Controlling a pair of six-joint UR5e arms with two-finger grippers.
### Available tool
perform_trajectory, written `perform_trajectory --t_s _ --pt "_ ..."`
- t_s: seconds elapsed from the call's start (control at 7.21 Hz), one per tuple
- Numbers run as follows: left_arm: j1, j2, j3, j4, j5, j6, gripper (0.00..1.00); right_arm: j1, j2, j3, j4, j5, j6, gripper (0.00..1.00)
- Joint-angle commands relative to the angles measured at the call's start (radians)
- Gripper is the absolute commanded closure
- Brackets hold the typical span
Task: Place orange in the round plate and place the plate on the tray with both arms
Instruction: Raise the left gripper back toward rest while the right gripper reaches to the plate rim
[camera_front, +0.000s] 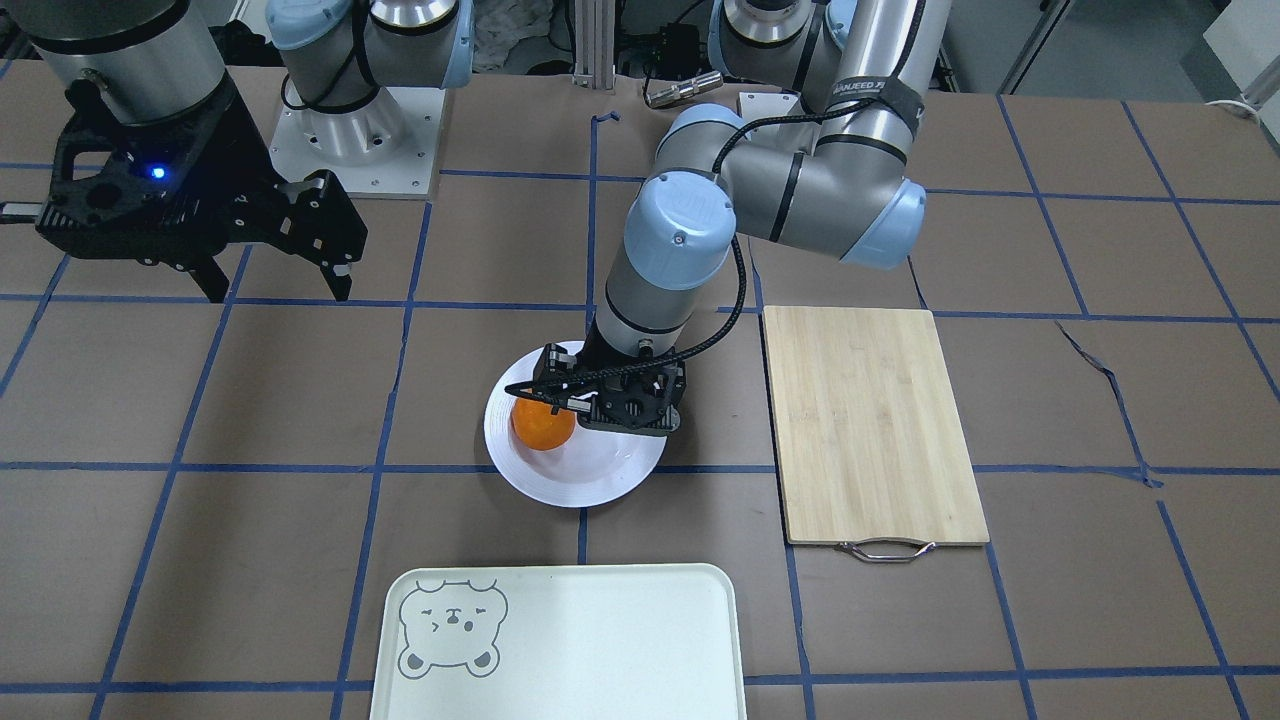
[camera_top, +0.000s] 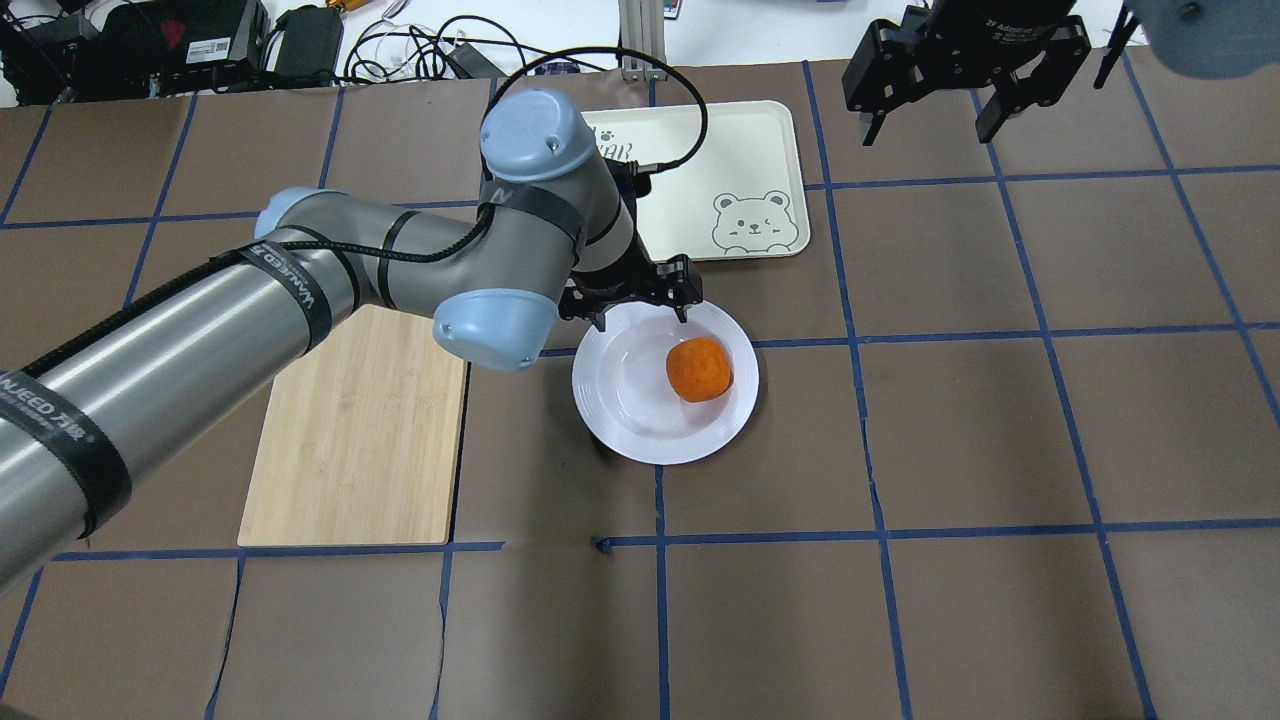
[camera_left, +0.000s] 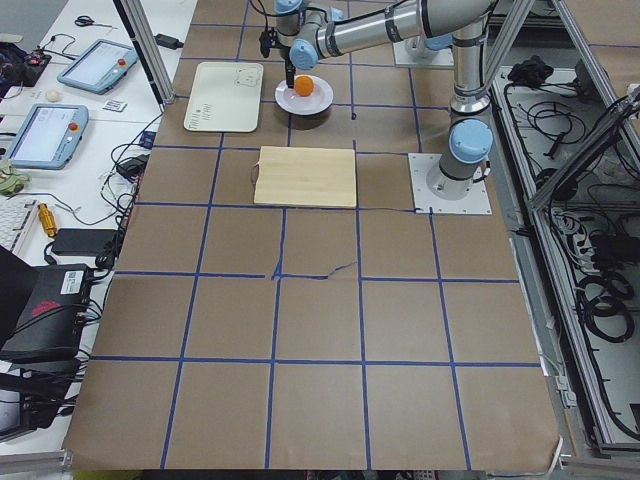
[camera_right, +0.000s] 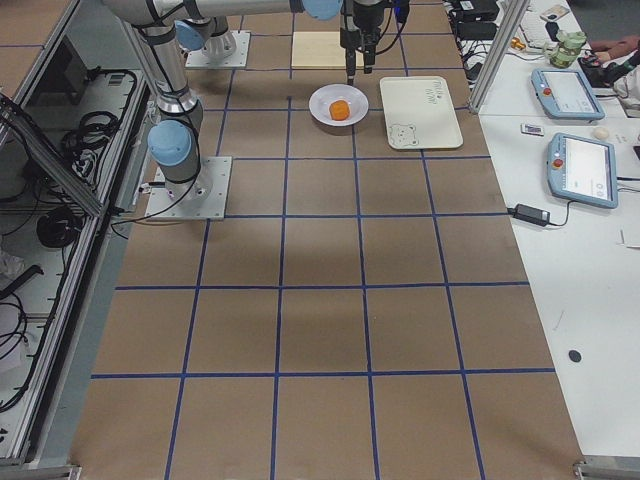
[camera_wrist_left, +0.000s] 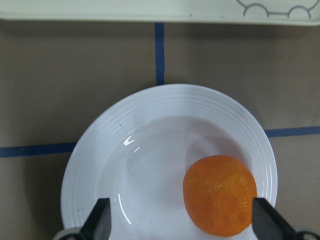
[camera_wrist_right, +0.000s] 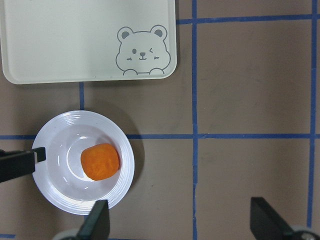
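Note:
The orange (camera_top: 699, 369) lies inside the white round plate (camera_top: 620, 390), toward one side of its sunken centre. My left gripper (camera_top: 642, 318) hangs open well above the plate's rim on the tray side; in the left wrist view its fingers (camera_wrist_left: 100, 222) straddle the plate (camera_wrist_left: 150, 140) and the orange (camera_wrist_left: 220, 200) without touching the fruit. The pale tray (camera_top: 770, 130) with the bear face sits a short gap from the plate. My right gripper (camera_top: 930, 115) is open, high and far from the plate, holding nothing; its wrist view looks down on the tray (camera_wrist_right: 75, 40), plate (camera_wrist_right: 55, 190) and orange (camera_wrist_right: 100, 161).
A bamboo cutting board (camera_front: 870, 420) with a metal handle lies beside the plate (camera_front: 580, 480), on the left arm's side. The tray (camera_front: 600, 620) stops short of the table's edge on the operators' side. Blue tape lines cross the brown table.

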Motion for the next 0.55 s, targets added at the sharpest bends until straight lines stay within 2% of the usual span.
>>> perform_trajectory --t_s 0.0,0.14,0.42 --pt "0.123 0.095 0.096 -0.27 0.102 0.194 0.0 -0.037 0.006 0.098 -0.055 0.105 -0.005 0.0" --pt "0.178 0.151 0.114 -0.366 0.16 0.24 0.0 -0.042 0.006 0.2 -0.187 0.153 -0.006 0.0" --pt "0.258 0.238 0.107 -0.41 0.168 0.393 0.0 -0.042 0.032 0.436 -0.482 0.227 0.006 0.0"
